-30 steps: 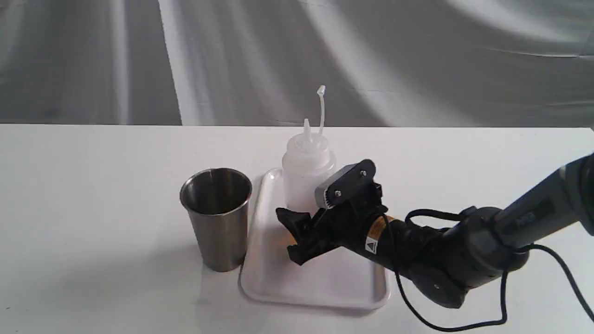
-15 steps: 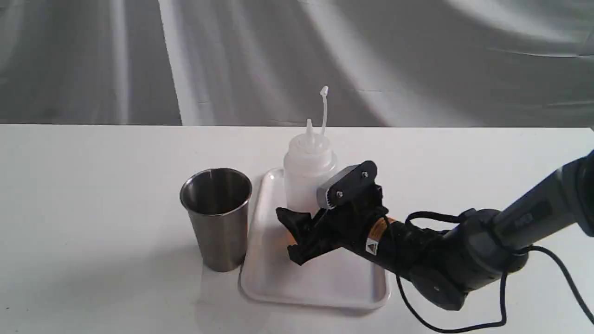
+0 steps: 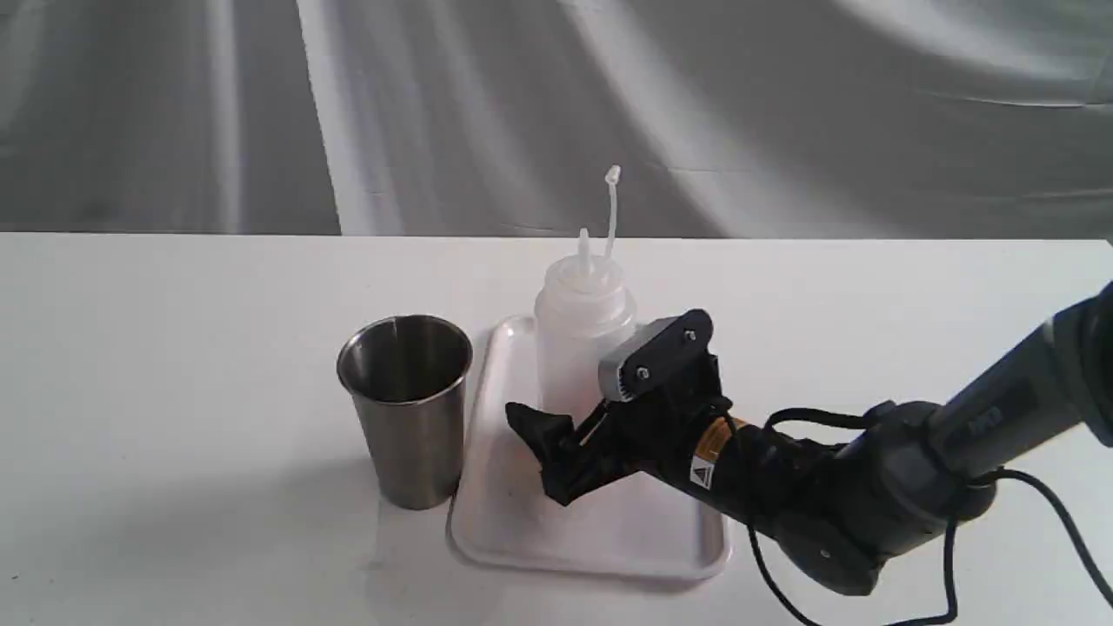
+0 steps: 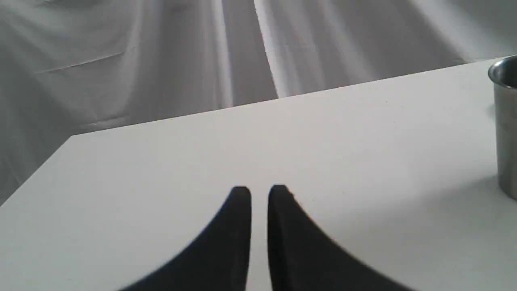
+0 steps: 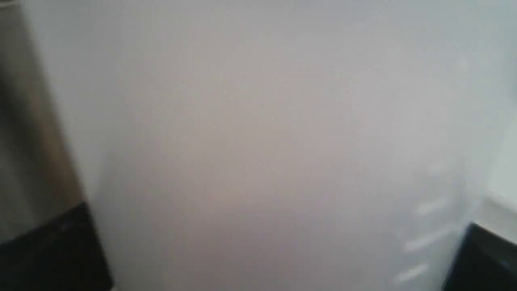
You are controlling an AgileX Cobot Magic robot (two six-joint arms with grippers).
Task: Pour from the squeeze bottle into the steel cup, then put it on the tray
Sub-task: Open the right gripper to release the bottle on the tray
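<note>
Evidently opening right end effector low around squeeze bottle, upright on tray; parked left end effector closed, unneeded.

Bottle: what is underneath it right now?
The tray lies below the bottle. The bottle's lower part and base are hidden behind the right gripper open around it, but as it is not held, it must rest on the tray.

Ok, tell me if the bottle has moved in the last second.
Yes: the bottle has shifted slightly right, away from the cup, and lower.
</note>
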